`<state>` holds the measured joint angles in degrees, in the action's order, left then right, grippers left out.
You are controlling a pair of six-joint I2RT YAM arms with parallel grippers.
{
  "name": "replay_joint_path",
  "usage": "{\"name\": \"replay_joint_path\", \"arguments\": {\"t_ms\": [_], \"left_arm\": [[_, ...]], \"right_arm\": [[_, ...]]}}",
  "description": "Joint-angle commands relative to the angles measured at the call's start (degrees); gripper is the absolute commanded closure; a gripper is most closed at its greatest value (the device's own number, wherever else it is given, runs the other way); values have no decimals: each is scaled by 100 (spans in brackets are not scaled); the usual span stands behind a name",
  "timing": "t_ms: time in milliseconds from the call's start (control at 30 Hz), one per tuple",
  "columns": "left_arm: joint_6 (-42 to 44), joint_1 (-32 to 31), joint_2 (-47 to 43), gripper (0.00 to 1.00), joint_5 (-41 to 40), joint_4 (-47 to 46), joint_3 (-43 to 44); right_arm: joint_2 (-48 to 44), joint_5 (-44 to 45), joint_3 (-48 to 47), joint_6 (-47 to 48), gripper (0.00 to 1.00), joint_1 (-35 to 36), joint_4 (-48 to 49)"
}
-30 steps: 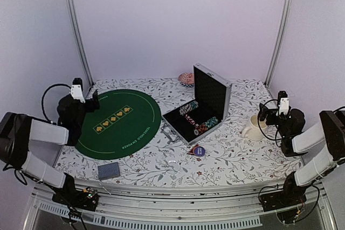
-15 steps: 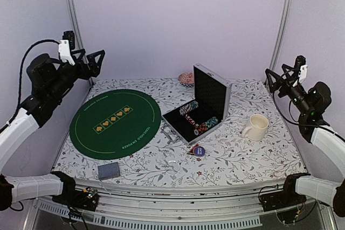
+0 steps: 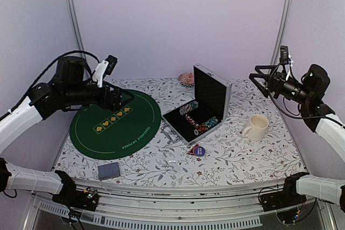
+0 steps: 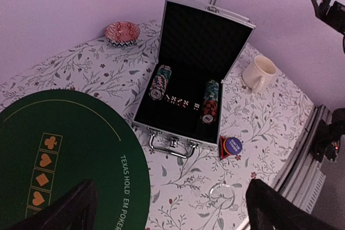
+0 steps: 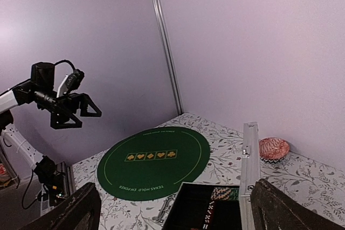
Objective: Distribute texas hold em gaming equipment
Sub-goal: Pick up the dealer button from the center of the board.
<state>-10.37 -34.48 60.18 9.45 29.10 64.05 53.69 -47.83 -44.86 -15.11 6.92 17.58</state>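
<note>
Striped poker chips (image 3: 188,107) lie in rows inside the open silver case (image 3: 213,95), with a second row (image 3: 207,126) nearer the front; both rows (image 4: 160,82) (image 4: 210,100) also show from the left wrist. A deck of cards (image 3: 108,171) with a grey-blue back lies near the front left edge. In front of the case sits a round button (image 3: 198,150), purple on top with orange beneath (image 4: 233,145). My left gripper (image 3: 116,98) hangs open and empty above the green mat (image 3: 116,125). High at the right, my right gripper (image 3: 257,76) is open and empty too.
A cream mug (image 3: 255,127) stands right of the case. A small red patterned bowl (image 3: 186,78) sits at the back behind the case. The case lid stands upright (image 5: 248,165). A clear round disc (image 4: 223,192) lies on the floral cloth near the front.
Both arms have lifted from their low folded rest at the table's sides. The left gripper has swung forward over the mat; the right has moved inward above the mug side.
</note>
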Motion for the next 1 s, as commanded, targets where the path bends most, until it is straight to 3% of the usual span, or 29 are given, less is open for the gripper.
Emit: {"name": "replay_joint_path", "arguments": {"t_ms": [0,167,367,633,967], "left_arm": [[-139,-617,342,2,-152,833,-188],[87,-1941,1041,2,-557,753,-356],[634,-3331,2791,2,-965,852,80],[835,-3469,4440,2,-865,1162,911],[770,-3319,5506,2,-1076,1691,1618]], "right_arm": [[-51,791,-392,345,1,911,-1487],[106,1733,-446,584,1,1646,-2229],[69,2503,-10,662,1,1689,-2396],[116,2625,280,778,1,1683,-2547],[-113,2541,562,971,1,1690,-2564]]}}
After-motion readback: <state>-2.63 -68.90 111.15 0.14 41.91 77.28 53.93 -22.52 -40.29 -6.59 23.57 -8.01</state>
